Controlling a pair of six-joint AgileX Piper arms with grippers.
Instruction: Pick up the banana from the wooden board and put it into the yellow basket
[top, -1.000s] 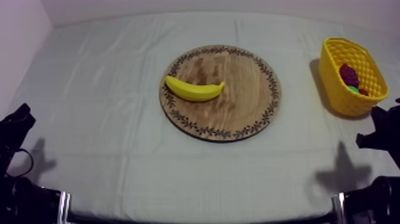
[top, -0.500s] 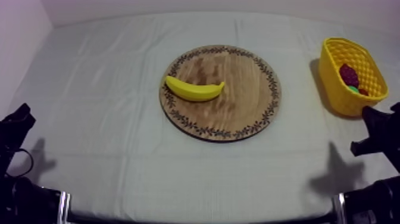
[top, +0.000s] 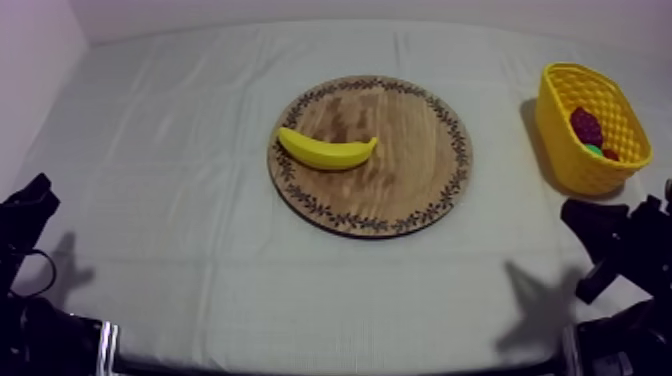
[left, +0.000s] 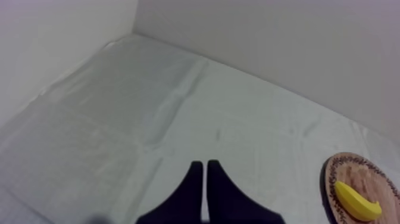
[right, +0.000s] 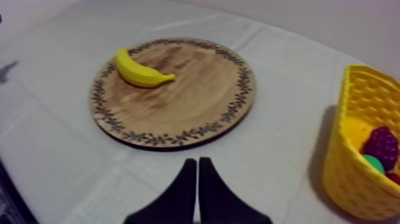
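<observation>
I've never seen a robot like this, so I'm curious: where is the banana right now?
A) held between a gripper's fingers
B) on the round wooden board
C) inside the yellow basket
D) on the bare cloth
B: the banana lies on the wooden board, well apart from the yellow basket.

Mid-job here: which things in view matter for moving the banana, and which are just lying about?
For the job: banana, lying on the wooden board; yellow basket.
Just lying about: bunch of grapes, small red fruit and a green piece of unclear kind, all inside the basket.
</observation>
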